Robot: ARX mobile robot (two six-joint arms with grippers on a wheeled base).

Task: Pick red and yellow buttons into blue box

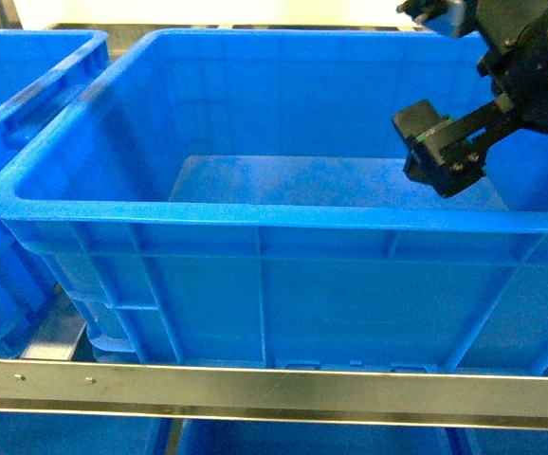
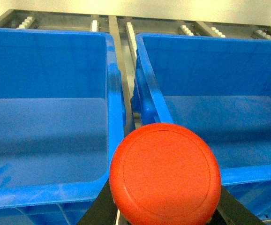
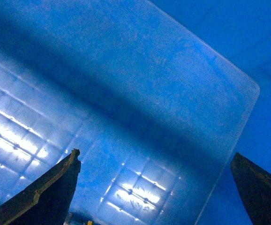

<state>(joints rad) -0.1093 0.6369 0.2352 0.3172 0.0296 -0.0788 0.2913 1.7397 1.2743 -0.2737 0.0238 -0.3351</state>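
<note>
Holding the red button (image 2: 165, 175), our left tool (image 2: 166, 213) faces two boxes. Our right tool (image 3: 156, 192) hangs wide inside the box (image 1: 255, 220)

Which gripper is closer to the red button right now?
Left. The left gripper holds the red button between its fingers. The right gripper hangs open inside the blue box, a button near it.

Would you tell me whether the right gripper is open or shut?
Open: the right gripper's two dark fingers stand far apart, empty, over the deep blue plastic crate's floor.
</note>
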